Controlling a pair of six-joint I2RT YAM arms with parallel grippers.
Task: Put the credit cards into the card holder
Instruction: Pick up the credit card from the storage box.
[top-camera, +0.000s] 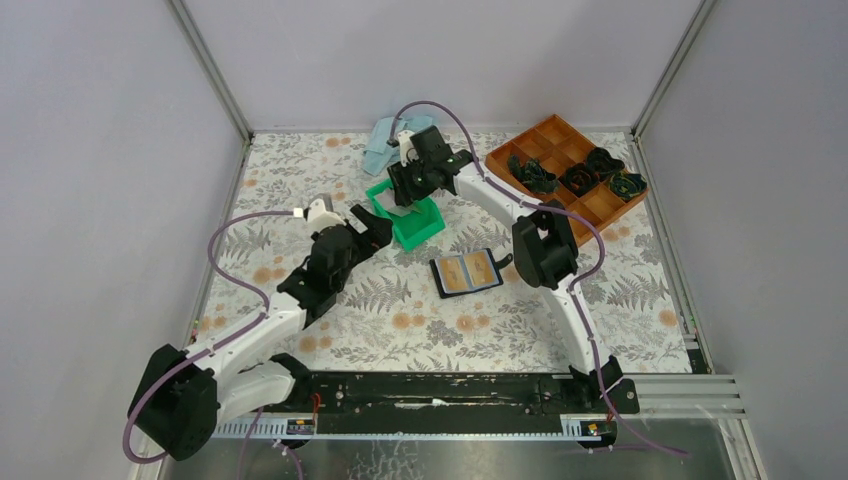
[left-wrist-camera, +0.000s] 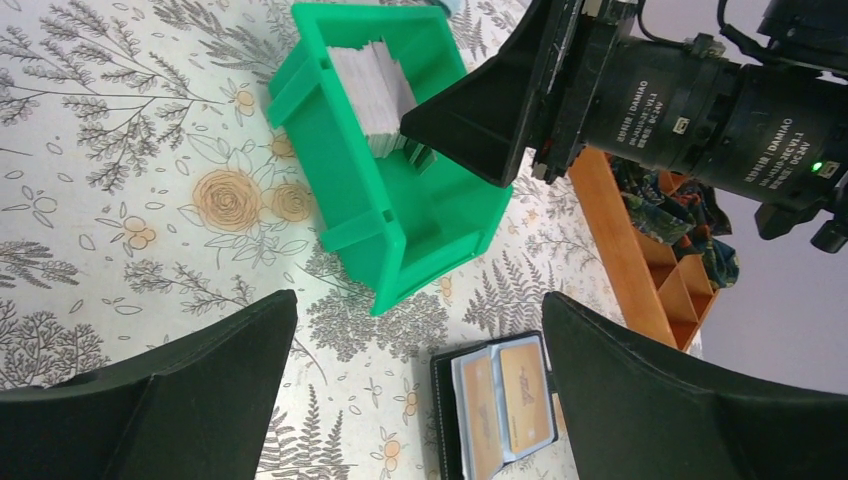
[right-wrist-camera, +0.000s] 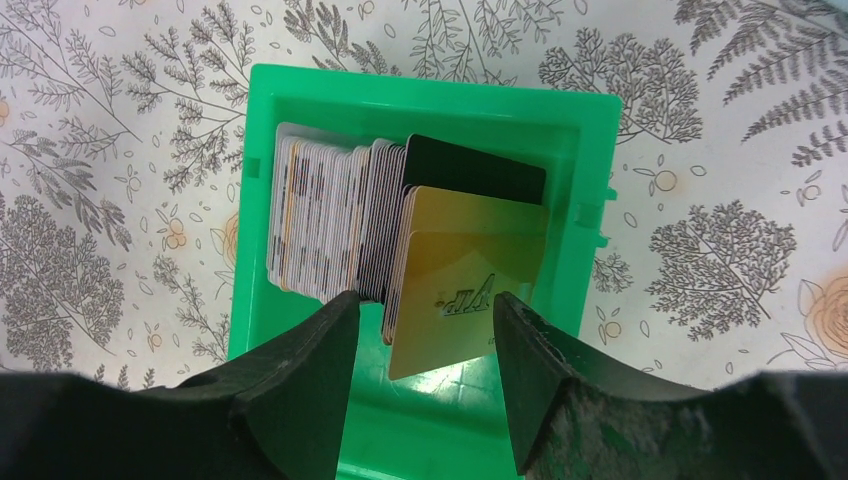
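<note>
Two credit cards (left-wrist-camera: 505, 400) are sitting in the open card holder (left-wrist-camera: 443, 400) on the table, and many more are waiting in the green bin (right-wrist-camera: 420, 90). The right gripper (right-wrist-camera: 422, 298) is bracketing a gold card (right-wrist-camera: 465, 270), though whether it is pinching is unclear. The left gripper (left-wrist-camera: 418, 300) is hovering nearby, spread and empty.

The black card holder (top-camera: 438, 278) lies open and flat on the table (top-camera: 620, 290), two tan-gold cards (top-camera: 482, 267) side by side in its slots. More credit cards (right-wrist-camera: 325, 225) stand on edge inside the green bin (right-wrist-camera: 430, 85), a tilted gold card (right-wrist-camera: 465, 290) foremost and a black card (right-wrist-camera: 480, 170) right behind it.
</note>
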